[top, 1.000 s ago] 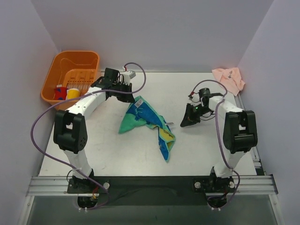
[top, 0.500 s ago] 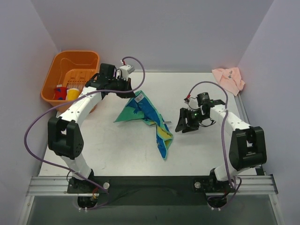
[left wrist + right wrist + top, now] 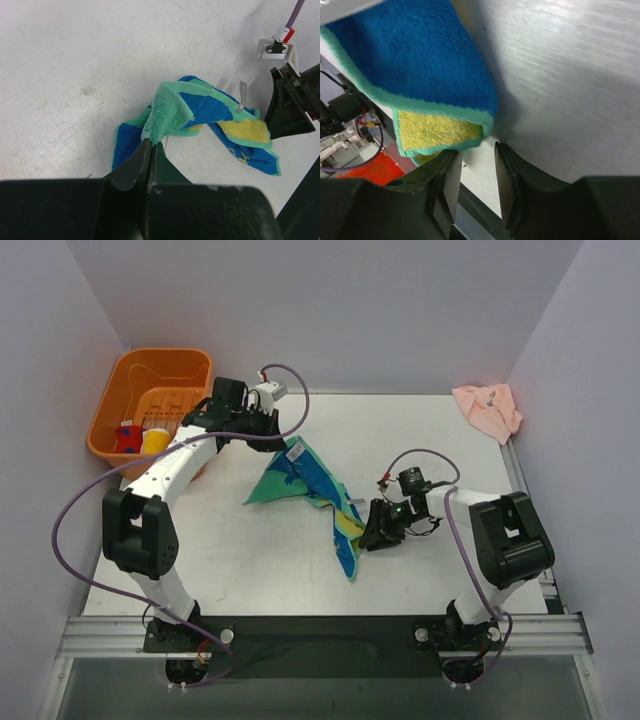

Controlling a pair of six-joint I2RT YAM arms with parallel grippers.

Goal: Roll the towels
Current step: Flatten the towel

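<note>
Well off to the left of the left claw [image 3: 281, 443], an orange basket [image 3: 160, 355] sits at the table's corner and has no part in this. That claw is pinched tight on a green corner of the green and blue towel [image 3: 312, 486]. The cloth is lifted at the grip, and the rest trails away from the fingertips in a crumpled, twisted band across the table [image 3: 250, 560]. It looks light, limp and terry-soft, so it will likely sag and fold wherever it is unsupported, though the nap should resist slipping. The stitched hem at a corner seems the surest hold. The right claw [image 3: 474, 170] sits low at the towel's other end, its fingers parted and holding nothing, with the blue and yellow edge just ahead of its tips. Far beyond the right claw, at the table's back corner, the pink towel [image 3: 488, 410] lies bunched and untouched.
</note>
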